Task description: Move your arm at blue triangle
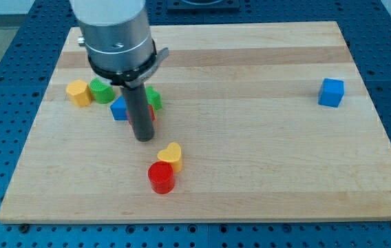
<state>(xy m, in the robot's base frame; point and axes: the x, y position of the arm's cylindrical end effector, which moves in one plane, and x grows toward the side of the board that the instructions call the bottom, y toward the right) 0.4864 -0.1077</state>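
Observation:
The blue triangle [119,109] lies at the view's left, partly hidden behind my rod. My tip [142,138] rests on the board just right of and below it, very close. A red block [151,114] and a green block [154,98] peek out from behind the rod on its right side; their shapes are hidden.
A yellow hexagon [78,91] and a green round block [101,90] sit left of the cluster. A yellow heart [171,156] touches a red cylinder [161,178] below my tip. A blue cube [331,92] stands far at the view's right. The wooden board [250,172] ends near the view's bottom.

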